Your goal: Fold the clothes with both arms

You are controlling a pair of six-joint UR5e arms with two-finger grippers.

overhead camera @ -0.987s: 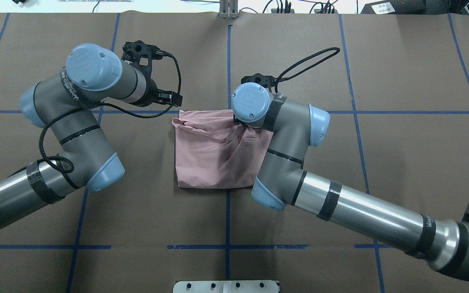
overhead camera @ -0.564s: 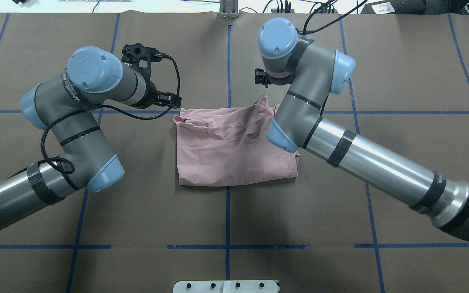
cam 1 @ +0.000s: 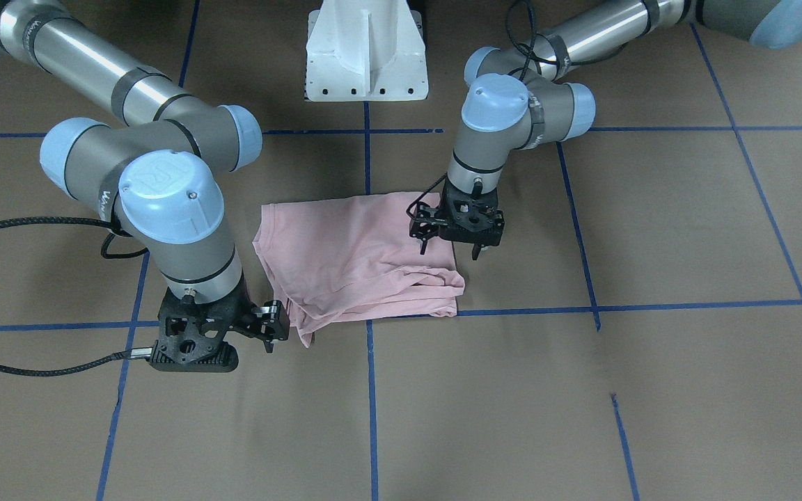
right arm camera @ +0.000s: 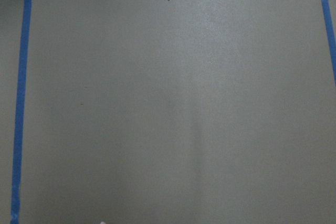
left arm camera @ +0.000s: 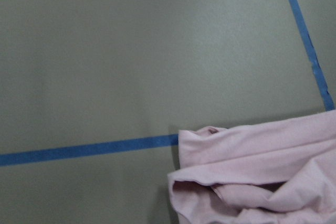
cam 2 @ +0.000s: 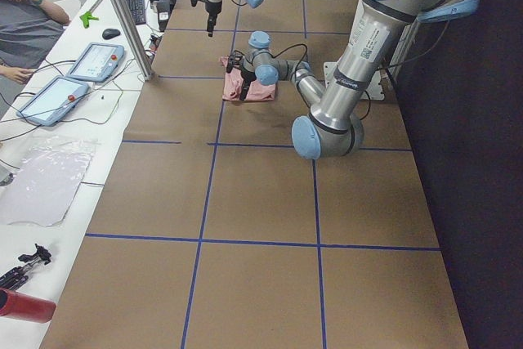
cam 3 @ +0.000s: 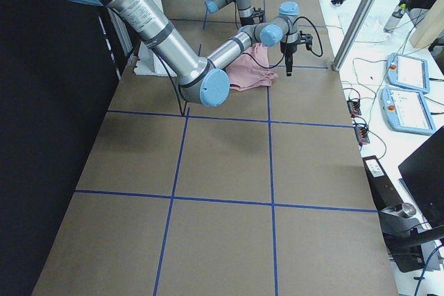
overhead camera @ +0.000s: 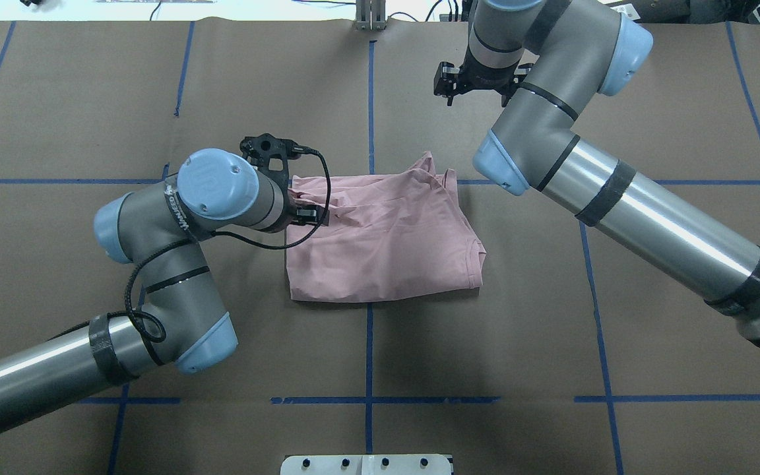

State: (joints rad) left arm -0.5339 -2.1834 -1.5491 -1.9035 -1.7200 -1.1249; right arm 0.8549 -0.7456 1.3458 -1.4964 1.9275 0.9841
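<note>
t-shirt (overhead camera: 386, 244) corner beneath left arm (overhead camera: 218, 188)

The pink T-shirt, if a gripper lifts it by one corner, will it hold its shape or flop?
The T-shirt will probably flop: it lies in soft wrinkles, with loose folds along one edge. It looks thin, so it is likely light. Pushed, its stacked layers would likely bunch or slide apart rather than move as one.

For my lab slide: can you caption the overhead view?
Left tool open at the far left corner of the folded pink T-shirt; right tool open, high over the table beyond it.
</note>
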